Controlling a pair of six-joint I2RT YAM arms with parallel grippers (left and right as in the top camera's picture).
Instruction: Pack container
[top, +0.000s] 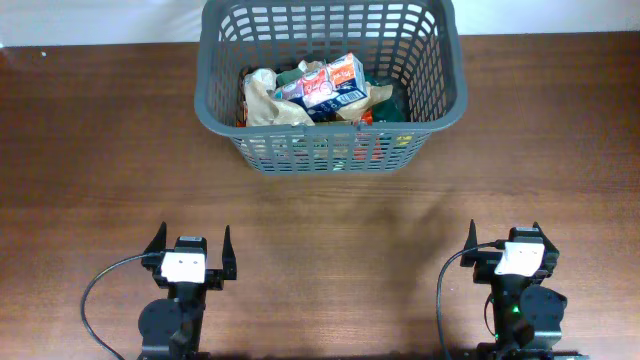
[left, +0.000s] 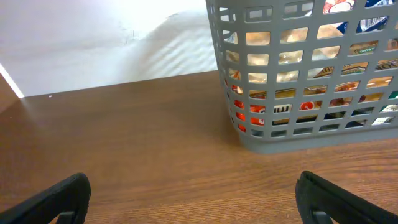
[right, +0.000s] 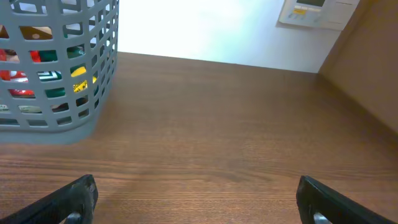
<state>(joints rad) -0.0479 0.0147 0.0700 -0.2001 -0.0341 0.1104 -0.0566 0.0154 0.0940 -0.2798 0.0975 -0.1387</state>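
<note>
The dark grey lattice container (top: 220, 110) stands at the far middle of the wooden table and holds several snack packets, with a white and blue carton (top: 330, 85) on top. It also shows in the left wrist view (left: 298, 140) and the right wrist view (right: 93, 106). My left gripper (top: 190, 243) is open and empty at the near left, far from the container. My right gripper (top: 505, 238) is open and empty at the near right. Bare table lies between both pairs of fingers (left: 193, 199) (right: 196, 199).
A white wall (left: 93, 37) runs behind the table's far edge. A white wall device (right: 314, 12) hangs at the far right. No loose packets lie on the wooden table (top: 330, 230) outside the container.
</note>
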